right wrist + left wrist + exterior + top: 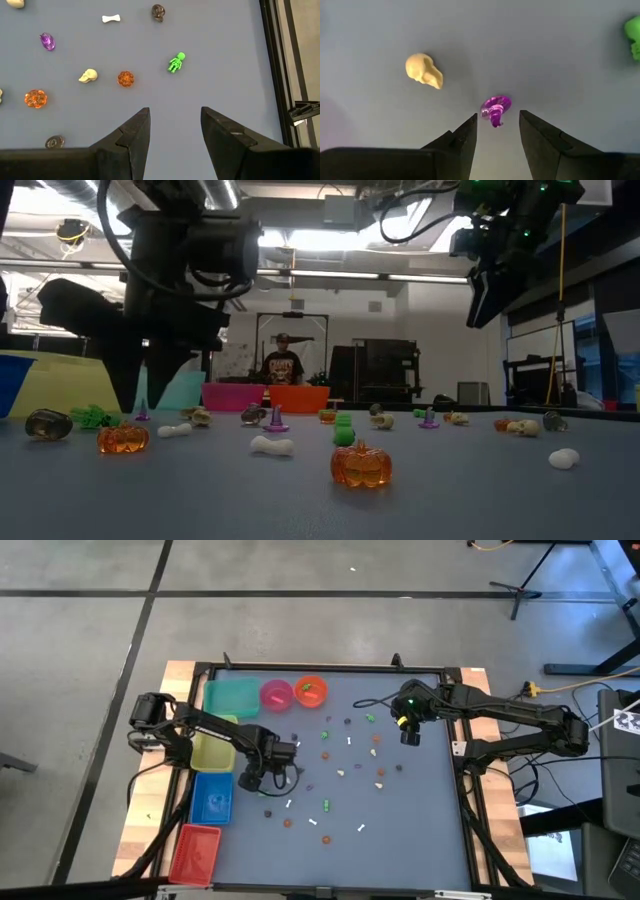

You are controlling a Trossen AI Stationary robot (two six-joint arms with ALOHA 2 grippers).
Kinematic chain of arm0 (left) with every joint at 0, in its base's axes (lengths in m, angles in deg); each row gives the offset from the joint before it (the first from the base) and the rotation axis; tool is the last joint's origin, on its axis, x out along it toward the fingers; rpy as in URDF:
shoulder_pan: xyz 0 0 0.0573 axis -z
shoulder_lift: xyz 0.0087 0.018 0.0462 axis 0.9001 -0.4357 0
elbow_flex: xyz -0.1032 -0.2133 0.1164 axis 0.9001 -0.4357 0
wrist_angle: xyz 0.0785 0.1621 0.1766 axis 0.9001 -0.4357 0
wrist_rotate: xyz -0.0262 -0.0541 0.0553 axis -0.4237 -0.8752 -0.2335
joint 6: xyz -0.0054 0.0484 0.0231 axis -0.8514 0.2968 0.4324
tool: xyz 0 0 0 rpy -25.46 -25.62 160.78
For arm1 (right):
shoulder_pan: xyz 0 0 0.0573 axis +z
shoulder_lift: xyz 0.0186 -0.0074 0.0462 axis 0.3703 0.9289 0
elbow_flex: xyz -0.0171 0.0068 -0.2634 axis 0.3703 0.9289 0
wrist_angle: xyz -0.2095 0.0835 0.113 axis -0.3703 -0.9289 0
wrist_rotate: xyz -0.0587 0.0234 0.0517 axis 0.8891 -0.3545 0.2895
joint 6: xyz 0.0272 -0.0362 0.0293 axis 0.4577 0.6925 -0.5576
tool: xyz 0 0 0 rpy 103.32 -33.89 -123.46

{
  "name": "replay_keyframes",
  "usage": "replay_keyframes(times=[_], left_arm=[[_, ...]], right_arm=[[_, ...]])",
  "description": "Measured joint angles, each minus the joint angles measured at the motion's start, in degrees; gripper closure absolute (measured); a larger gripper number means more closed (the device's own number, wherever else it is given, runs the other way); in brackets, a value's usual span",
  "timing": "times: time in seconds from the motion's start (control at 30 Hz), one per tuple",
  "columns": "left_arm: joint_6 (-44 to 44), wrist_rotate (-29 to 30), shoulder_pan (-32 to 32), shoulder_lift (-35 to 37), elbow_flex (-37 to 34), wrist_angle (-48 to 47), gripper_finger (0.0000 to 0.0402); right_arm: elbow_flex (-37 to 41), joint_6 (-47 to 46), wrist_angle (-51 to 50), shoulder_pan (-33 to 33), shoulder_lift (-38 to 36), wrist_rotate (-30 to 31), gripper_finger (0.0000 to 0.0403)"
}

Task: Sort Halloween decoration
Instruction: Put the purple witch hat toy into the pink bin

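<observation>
Step in hand: pick approach. Left gripper [497,131] hovers low over the desk [420,830], jaws released and empty, purple witch hat [495,108] just ahead of the gap. Trinkets lie scattered mid-desk. Right gripper [175,127] waits high, also released. Next move likely: descend, straddle hat, clench.

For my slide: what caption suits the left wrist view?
Open left gripper above a purple plastic witch hat, near a cream plastic skull.
</observation>
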Motion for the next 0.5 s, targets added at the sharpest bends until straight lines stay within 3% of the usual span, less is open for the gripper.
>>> replay_keyframes(times=[0.33,0.5], left_arm=[[0.0,0.0,0.0,0.0,-0.2,1.7,0.0271],[0.0,0.0,0.0,0.0,-0.2,1.7,0.0293]], right_arm=[[0.0,0.0,0.0,0.0,0.0,0.0,0.023],[0.0,0.0,0.0,0.0,0.0,0.0,0.023]])
